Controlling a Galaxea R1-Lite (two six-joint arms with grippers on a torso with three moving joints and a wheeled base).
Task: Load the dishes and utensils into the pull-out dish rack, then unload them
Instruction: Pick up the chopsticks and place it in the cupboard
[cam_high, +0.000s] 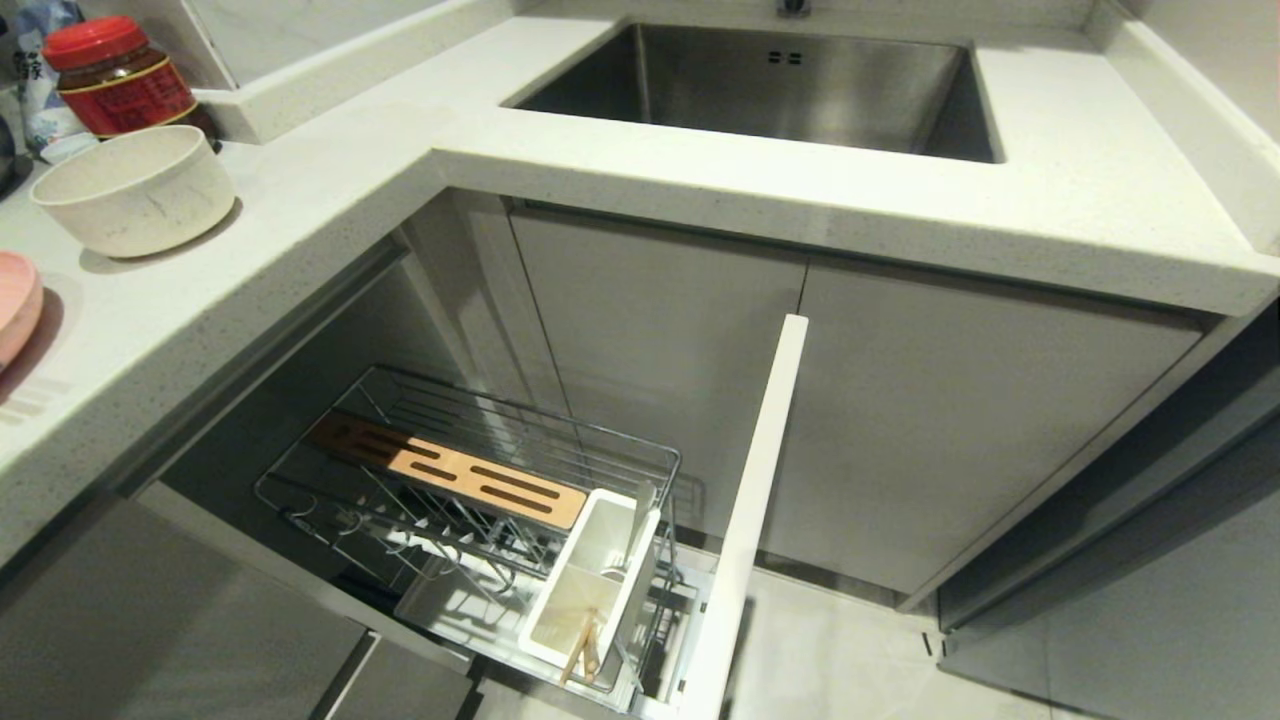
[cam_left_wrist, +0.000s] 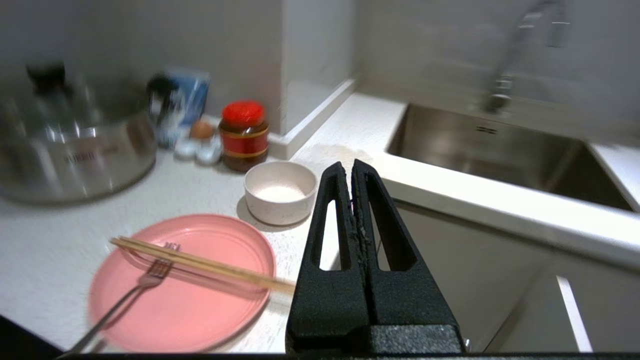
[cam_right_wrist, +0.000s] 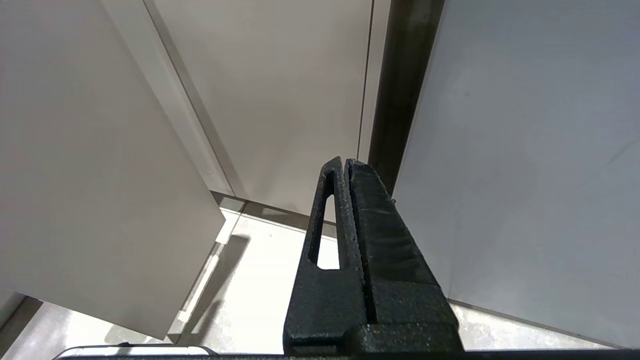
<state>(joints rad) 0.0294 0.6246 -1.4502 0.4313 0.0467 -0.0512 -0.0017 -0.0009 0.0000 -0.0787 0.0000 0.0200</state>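
In the left wrist view the pale-pink plate (cam_left_wrist: 185, 290) lies on the counter with the wooden chopsticks (cam_left_wrist: 200, 261) and the silver fork (cam_left_wrist: 135, 287) resting across it. The off-white bowl (cam_left_wrist: 280, 197) stands just behind the plate. My left gripper (cam_left_wrist: 348, 167) hovers shut and empty above the counter edge, to the right of plate and bowl. The head view shows the bowl (cam_high: 135, 200), a sliver of the plate (cam_high: 15, 305) and the pull-out dish rack (cam_high: 470, 500) drawn out below the counter. My right gripper (cam_right_wrist: 345, 162) hangs shut and empty by the cabinet doors, low near the floor.
The rack has a slotted wooden strip (cam_high: 450, 470), white utensil cups (cam_high: 595, 590) holding a couple of wooden sticks, and a white front panel (cam_high: 750, 500). A steel pot (cam_left_wrist: 75, 150), a red-lidded jar (cam_left_wrist: 244, 135) and the sink (cam_left_wrist: 500, 150) share the counter.
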